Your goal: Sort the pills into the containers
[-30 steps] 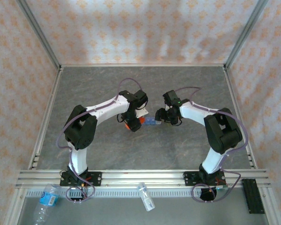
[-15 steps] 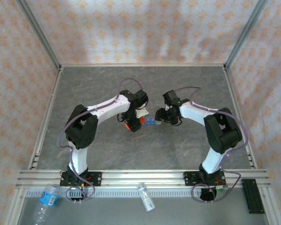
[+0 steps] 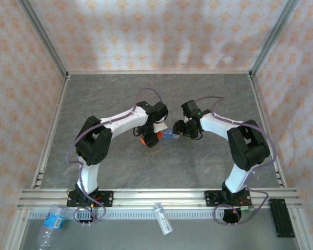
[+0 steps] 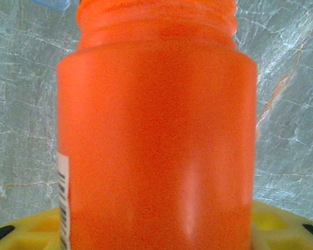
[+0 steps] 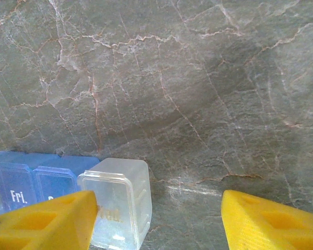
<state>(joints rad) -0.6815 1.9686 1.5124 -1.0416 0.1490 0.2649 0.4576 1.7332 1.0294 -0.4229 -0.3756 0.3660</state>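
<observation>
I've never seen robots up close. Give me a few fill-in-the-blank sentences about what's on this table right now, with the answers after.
The left gripper holds a vial whose colour is ____. On the pill organizer, one blue compartment reads ____. The right gripper has jaws standing ____, with the organizer's clear compartment and some bare table between them. The water bottle lies near the base of the ____ arm.
Missing words: orange; Fri.; open; left.
</observation>
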